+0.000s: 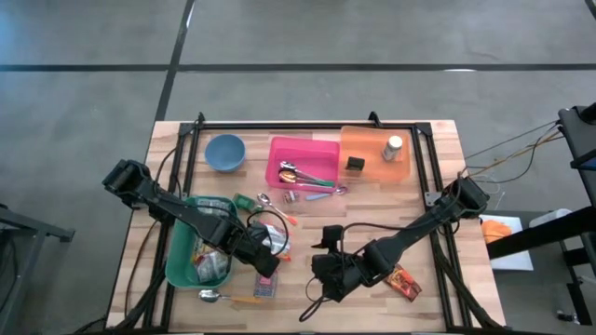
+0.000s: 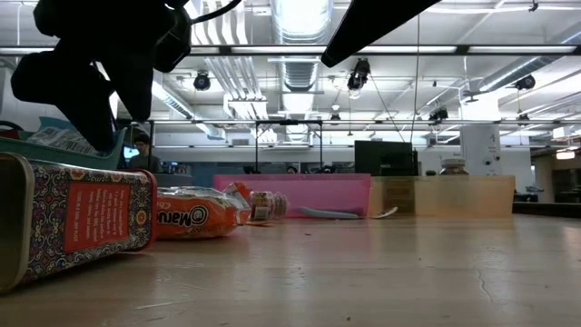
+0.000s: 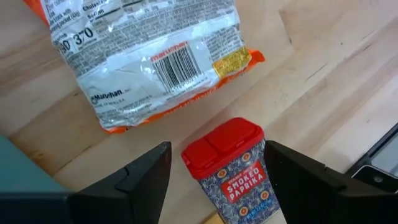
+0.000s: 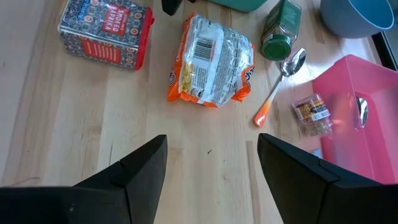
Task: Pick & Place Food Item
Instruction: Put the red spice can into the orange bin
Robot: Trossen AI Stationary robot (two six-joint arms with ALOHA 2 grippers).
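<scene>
A patterned smoked-paprika tin with a red lid [image 3: 229, 171] lies on its side on the table, near the front edge [image 1: 265, 287]. My left gripper [image 3: 217, 146] hangs open just above it, pointing steeply down, one finger on each side of the lid end and clear of it [image 2: 91, 109]. An orange-and-silver noodle packet [image 3: 149, 56] lies flat just beyond the tin [image 1: 270, 233]. My right gripper [image 4: 212, 143] stands open over bare wood [image 1: 324, 279], right of the tin, with nothing between its fingers.
A green bin [image 1: 182, 247] with packets sits left of the tin. At the back stand a blue bowl [image 1: 224, 152], a pink bin [image 1: 303, 160] with cutlery and an orange bin [image 1: 372, 154]. A green-lidded jar [image 4: 280, 28], an orange-handled spoon [image 4: 280, 87] and a small packet [image 1: 405, 281] lie about.
</scene>
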